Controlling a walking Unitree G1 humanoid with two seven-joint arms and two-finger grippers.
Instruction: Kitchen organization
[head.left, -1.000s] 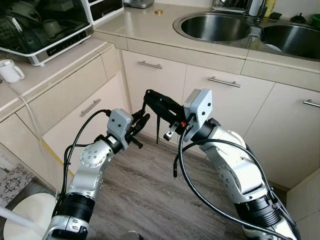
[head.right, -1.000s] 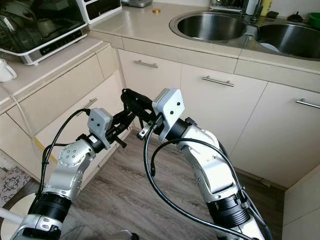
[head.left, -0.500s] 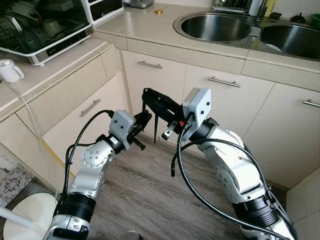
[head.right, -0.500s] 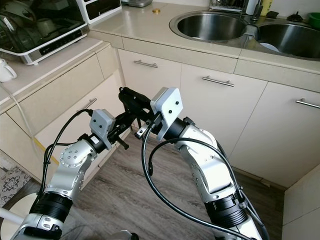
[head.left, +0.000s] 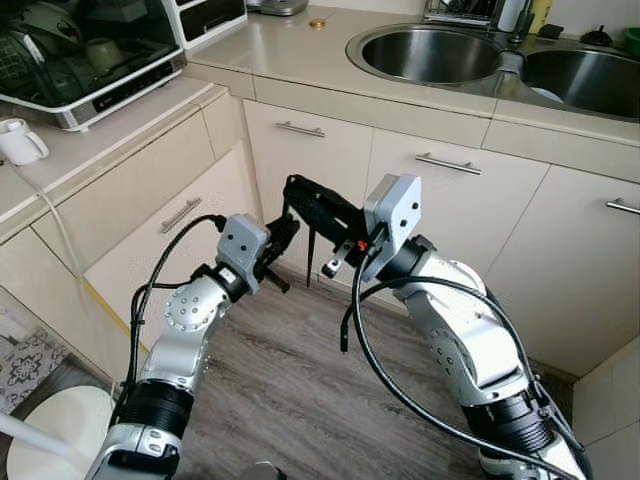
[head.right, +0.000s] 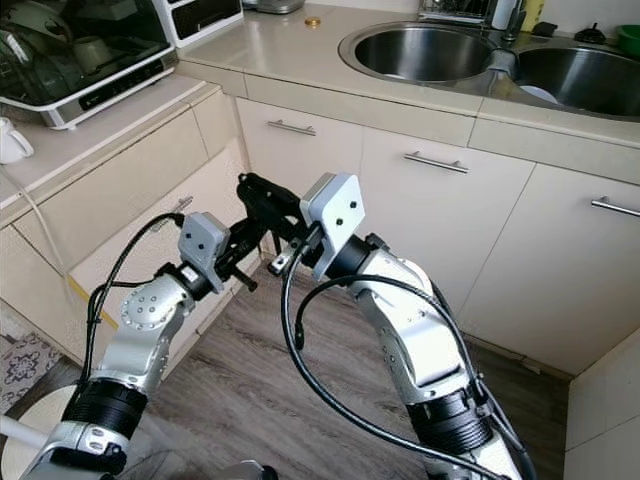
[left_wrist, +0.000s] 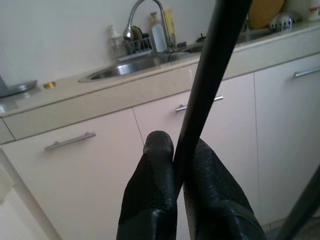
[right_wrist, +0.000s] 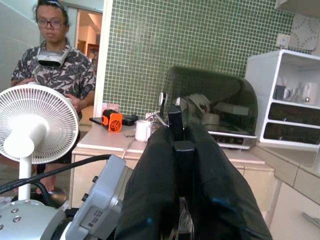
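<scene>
On the far left, a dish dryer (head.left: 85, 50) and a white mug (head.left: 20, 142) sit on the surface (head.left: 280, 55). In front of the cabinets (head.left: 320, 160), the left pincer (head.left: 283, 237) is closed on a thin black rod (left_wrist: 210, 85), its two fingers (left_wrist: 152, 185) pressed against it in the left wrist view. This appears to be one of two separate black sticks (head.left: 315, 215) held between the arms above the floor (head.left: 290, 390). Next to it, the right pincer (head.left: 312, 205) is clamped shut on both sticks. To the right lies the sink (head.left: 430, 52).

With both pincers on one slender stick, any mismatch in arm motion could bend it or twist it free; a drop would land it on the floor. The right arm's dangling cable (head.left: 350, 320) might snag.

No legible writing or brand is visible.
</scene>
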